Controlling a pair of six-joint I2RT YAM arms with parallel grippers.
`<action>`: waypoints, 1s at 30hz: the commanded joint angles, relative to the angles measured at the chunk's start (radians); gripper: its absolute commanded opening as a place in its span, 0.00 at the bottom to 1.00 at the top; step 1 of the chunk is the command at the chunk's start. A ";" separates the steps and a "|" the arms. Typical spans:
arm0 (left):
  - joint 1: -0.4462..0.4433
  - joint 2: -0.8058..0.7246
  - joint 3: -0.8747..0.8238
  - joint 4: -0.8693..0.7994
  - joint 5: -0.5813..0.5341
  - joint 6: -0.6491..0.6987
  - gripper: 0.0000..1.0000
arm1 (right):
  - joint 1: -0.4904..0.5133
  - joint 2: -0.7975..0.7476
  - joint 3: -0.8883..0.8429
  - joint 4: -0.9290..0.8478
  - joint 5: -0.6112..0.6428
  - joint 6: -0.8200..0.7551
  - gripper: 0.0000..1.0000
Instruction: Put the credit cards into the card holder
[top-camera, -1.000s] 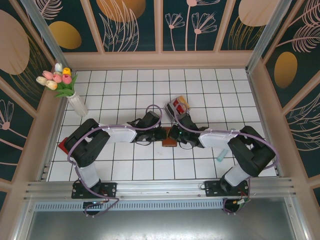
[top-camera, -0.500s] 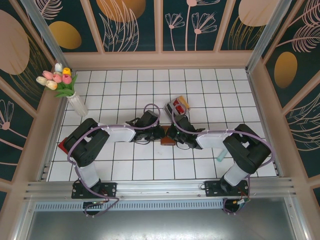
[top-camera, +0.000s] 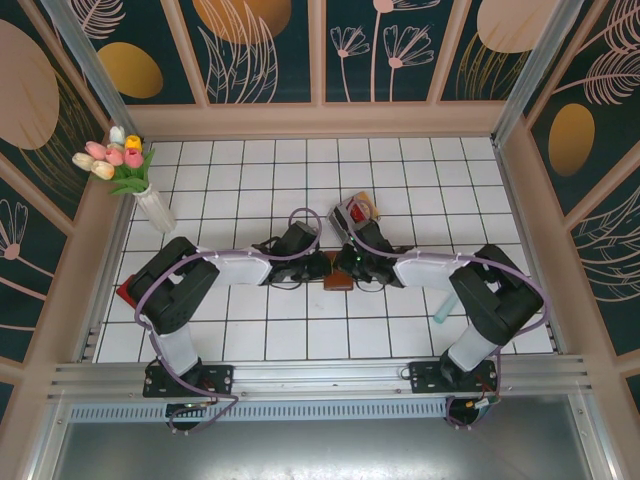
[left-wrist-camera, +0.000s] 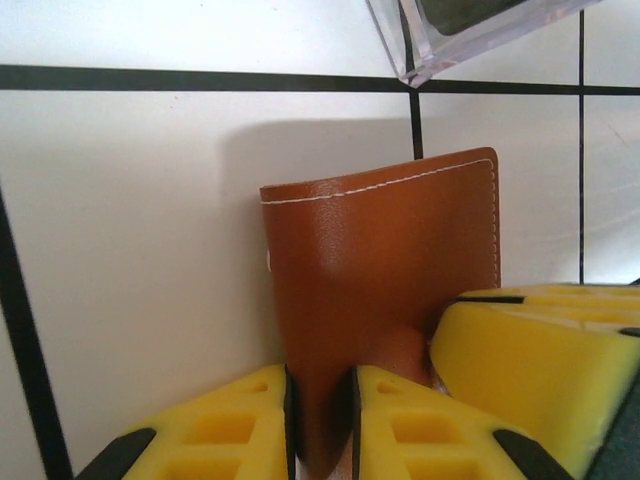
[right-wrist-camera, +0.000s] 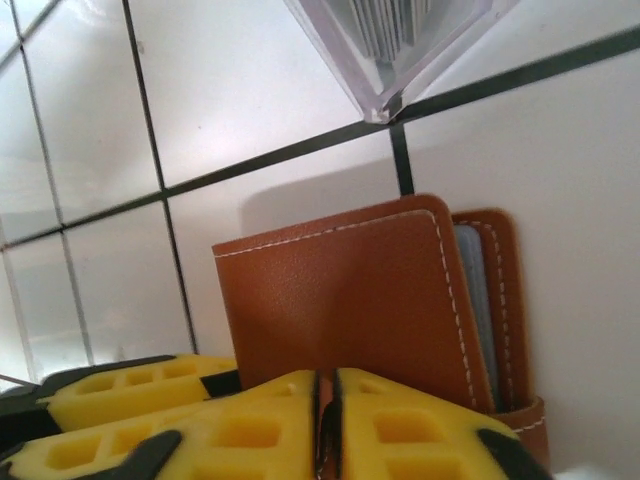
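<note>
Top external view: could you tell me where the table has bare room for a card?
The table is free on its back tiles, from the tulip vase to the right wall, and its near tiles in front of the card holder. Crowded: the centre, where left gripper and right gripper meet at it, card tray behind.

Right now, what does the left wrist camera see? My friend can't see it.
A brown leather wallet is pinched between the left gripper's two yellow fingers, over a white tiled table. Another yellow pad sits at its lower right, and a clear box corner pokes in at the top.
</note>
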 joint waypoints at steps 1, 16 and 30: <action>-0.021 0.027 -0.023 -0.056 -0.003 0.008 0.21 | -0.026 -0.055 0.071 -0.166 0.003 -0.108 0.25; -0.021 0.030 -0.011 -0.065 0.000 0.022 0.22 | -0.072 -0.175 -0.074 -0.130 -0.071 -0.066 0.08; -0.022 0.036 0.001 -0.077 0.004 0.030 0.23 | -0.126 -0.129 -0.109 0.008 -0.160 -0.054 0.01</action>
